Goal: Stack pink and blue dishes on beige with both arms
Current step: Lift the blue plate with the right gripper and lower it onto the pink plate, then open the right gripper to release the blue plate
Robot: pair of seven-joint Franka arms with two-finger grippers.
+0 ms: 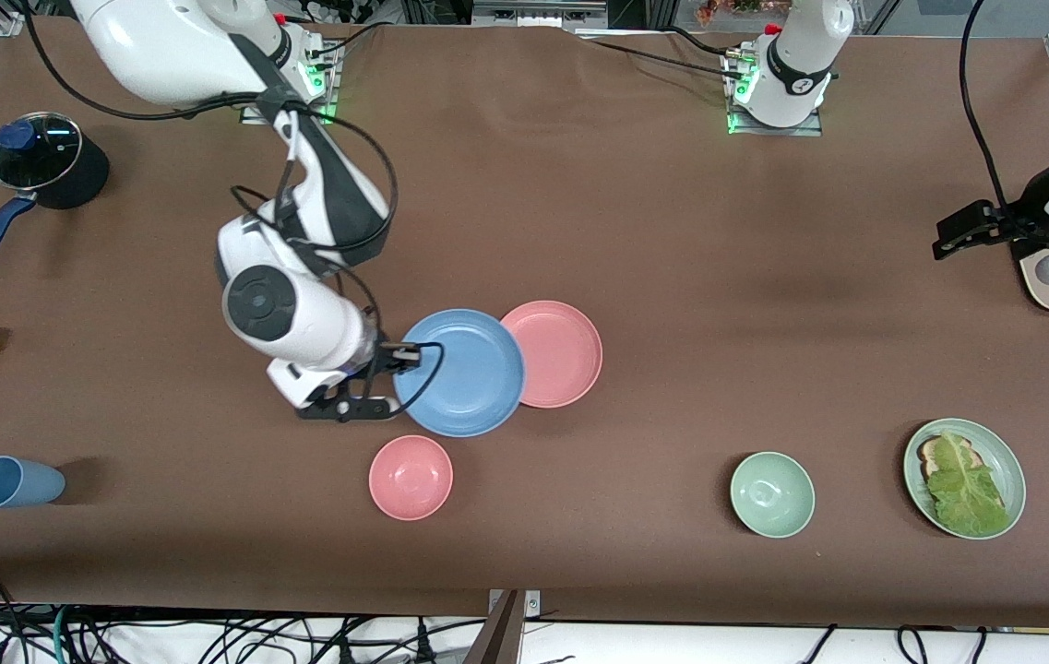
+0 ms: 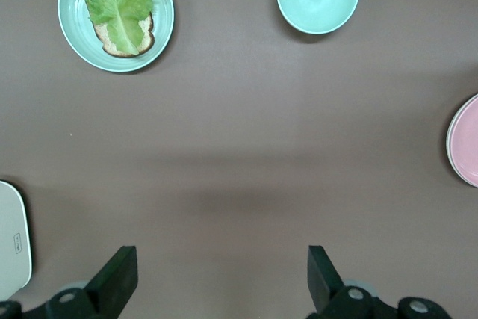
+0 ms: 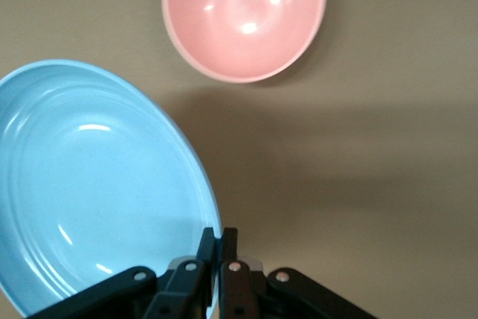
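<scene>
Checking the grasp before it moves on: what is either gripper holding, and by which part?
The right gripper is shut on the blue plate, pinching its rim at the edge toward the right arm's end. The left gripper is open, holding nothing.

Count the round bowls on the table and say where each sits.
2. The round matte pink bowl sits nearer the front camera than the sky blue plate; the round pale green bowl sits beside the green plate with lettuce. None seems hidden.
</scene>
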